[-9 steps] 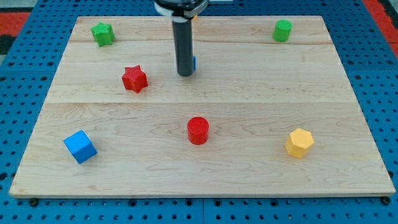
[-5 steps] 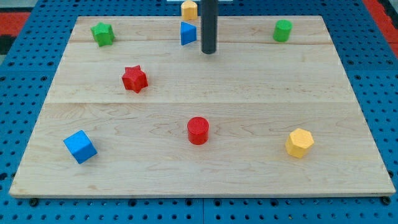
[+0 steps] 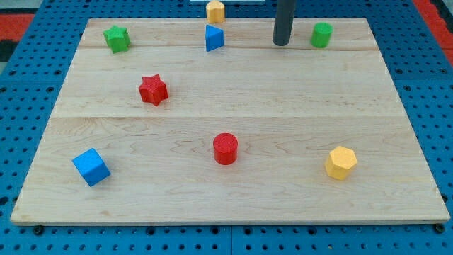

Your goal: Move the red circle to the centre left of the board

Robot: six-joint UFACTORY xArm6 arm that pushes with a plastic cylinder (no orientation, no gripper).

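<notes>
Fingerless and grasping nothing, the tip (image 3: 282, 44) has the red circle (image 3: 226, 149) well below-left of it, so an off-centre push could deflect that circle into the red star (image 3: 153, 90).

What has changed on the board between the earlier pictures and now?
My tip moved from the board's upper middle toward the view's top right; it now stands just left of the green cylinder. That uncovered the blue triangle and the orange block. The red circle and all other blocks stayed put.
</notes>
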